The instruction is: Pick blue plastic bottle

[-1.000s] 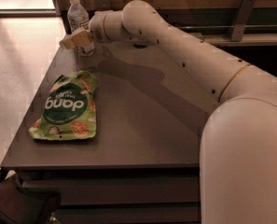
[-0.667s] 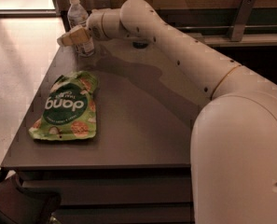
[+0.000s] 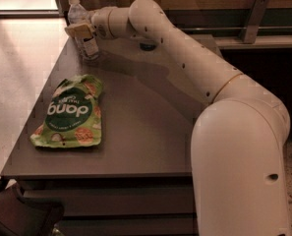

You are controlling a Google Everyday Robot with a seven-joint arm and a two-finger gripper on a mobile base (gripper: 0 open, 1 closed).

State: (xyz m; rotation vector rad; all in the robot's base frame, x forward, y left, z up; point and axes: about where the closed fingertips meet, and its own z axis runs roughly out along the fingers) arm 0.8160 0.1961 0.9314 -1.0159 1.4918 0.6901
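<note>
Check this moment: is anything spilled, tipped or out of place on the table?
Nothing stands out. The bottle stands at the table's far left corner with the hand at it; the snack bag lies flat nearer the front.

"dang", upside down, on green snack bag [image 3: 73, 113]. End effector [image 3: 79, 31] at blue plastic bottle [image 3: 90, 48].

Robot arm [image 3: 185, 53] is showing smooth cream-white shells, fat and rounded.
Small dark screw holes are dotting its segments, a thin tan seam is ringing the elbow, and its paler yellowish claw [image 3: 79, 30] is sitting right at the blue plastic bottle [image 3: 90, 47].
</note>
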